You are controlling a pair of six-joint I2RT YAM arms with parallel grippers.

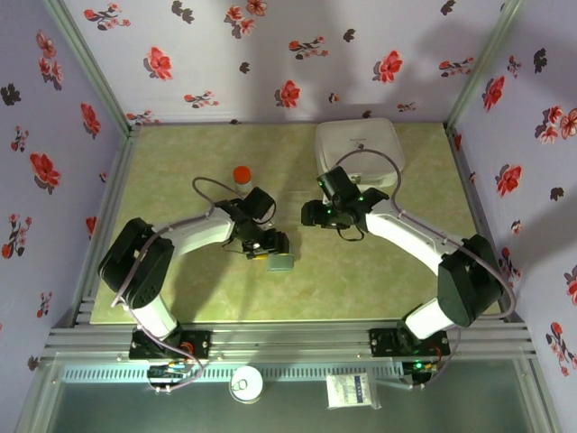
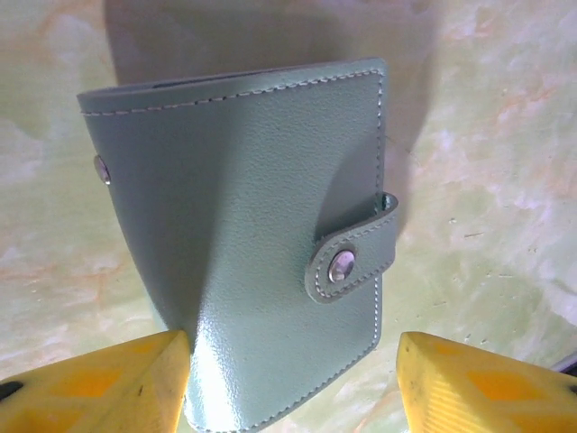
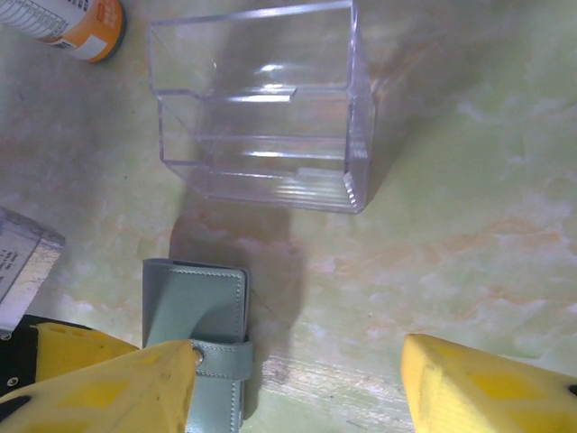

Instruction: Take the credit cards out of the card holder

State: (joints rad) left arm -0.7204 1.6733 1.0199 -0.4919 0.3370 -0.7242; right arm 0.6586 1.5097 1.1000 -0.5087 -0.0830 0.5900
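Card holder [image 2: 243, 234], clasp shut, sits at twelve o'clock between the left hand's [image 2: 293, 352] released fingers [image 2: 99, 388], perhaps touching one; right hand [image 3: 297, 347] released.

- The card holder [image 1: 281, 262] lies on the table [image 1: 361, 289], left of centre and towards the near edge.
- Its near end sits between the spread fingers of the left gripper [image 2: 293, 379].
- A small box [image 3: 261, 108] stands just beyond the card holder, apart from it.
- A bottle [image 1: 242, 176] stands behind the left gripper, towards the far wall.
- A large box [image 1: 358, 144] sits at the far right, behind the right gripper [image 1: 311, 214].
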